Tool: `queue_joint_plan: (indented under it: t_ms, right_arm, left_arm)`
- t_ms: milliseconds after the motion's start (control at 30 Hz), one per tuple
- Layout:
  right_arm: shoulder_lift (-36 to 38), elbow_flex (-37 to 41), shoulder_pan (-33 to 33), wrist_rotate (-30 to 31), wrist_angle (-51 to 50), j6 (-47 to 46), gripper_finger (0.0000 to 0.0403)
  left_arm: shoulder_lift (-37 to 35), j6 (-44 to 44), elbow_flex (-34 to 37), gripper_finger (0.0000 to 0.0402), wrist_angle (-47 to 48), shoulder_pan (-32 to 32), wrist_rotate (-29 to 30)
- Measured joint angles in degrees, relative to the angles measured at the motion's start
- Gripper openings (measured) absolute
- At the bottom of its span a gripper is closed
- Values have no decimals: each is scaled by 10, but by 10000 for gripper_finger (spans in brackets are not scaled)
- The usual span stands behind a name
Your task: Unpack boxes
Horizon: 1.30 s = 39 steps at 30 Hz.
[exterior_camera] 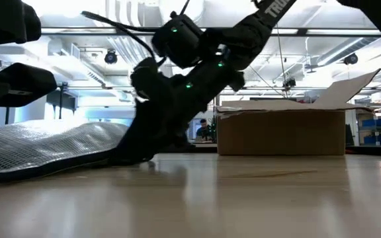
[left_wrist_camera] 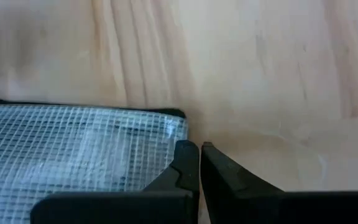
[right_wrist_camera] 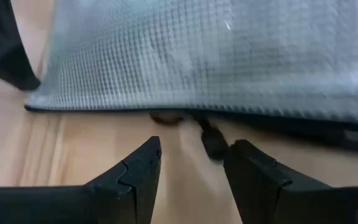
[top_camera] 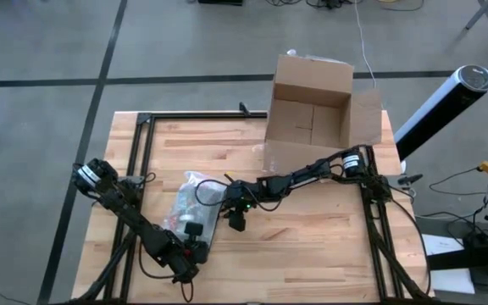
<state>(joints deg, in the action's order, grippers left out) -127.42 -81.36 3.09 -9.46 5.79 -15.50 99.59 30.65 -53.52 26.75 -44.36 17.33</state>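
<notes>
Closest to the low camera is the bare wooden table (exterior_camera: 243,198), and behind it, on the far side, stands the brown cardboard box (top_camera: 310,117). It sits upright at the far edge of the table with its flaps open; seen from above, the inside shows only cardboard. Neither pair of jaws is near the box: both are at work well apart from it, on the near-left part of the table, around a translucent mesh pouch (top_camera: 186,203) that lies flat on the wood.

The right gripper (top_camera: 225,210) reaches from the box side across the table to the right edge of the pouch. Its jaws stand about half open and hold nothing; in the right wrist view the pouch edge lies just in front of the two fingertips (right_wrist_camera: 149,155), with a small dark thing under that edge which I cannot identify.

The left gripper (top_camera: 195,230) is at the near corner of the pouch. Its jaws are fully closed, the two tips pressed together. In the left wrist view the corner of the pouch lies just beside the tips; whether any of it is pinched between them I cannot tell
</notes>
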Motion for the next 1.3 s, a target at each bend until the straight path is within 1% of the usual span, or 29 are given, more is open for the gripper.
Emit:
queue_joint_plan:
  t_ms: [167, 333, 467, 600, 667, 900, 1033, 1300]
  right_arm:
    - [-35, -67, 0, -5, -65, 25, 158]
    - [-58, -101, 0, -28, -118, 62, 133]
    - [-59, -101, 0, -23, -123, 68, 91]
    - [-57, -101, -2, -26, -127, 72, 23]
    - [-56, -101, -2, -27, -136, 73, 9]
    - [-41, -100, -11, -31, -178, 81, 3]
    - [-27, -98, -21, -30, -201, 89, 1]
    - [-16, -98, -45, -22, -249, 101, 1]
  left_arm:
    - [0, 0, 0, 0, -4, 0, -7]
    - [0, -1, 0, 0, -9, 2, -12]
    - [0, -1, 0, 0, -8, 3, -12]
    - [0, 0, 0, 0, -9, 3, -12]
    - [0, 2, 0, 0, -8, 3, -12]
    - [0, 22, 0, 0, -8, 3, -15]
    - [0, 35, 0, 0, -9, 1, -32]
    - [0, 49, 0, 0, -12, -16, -48]
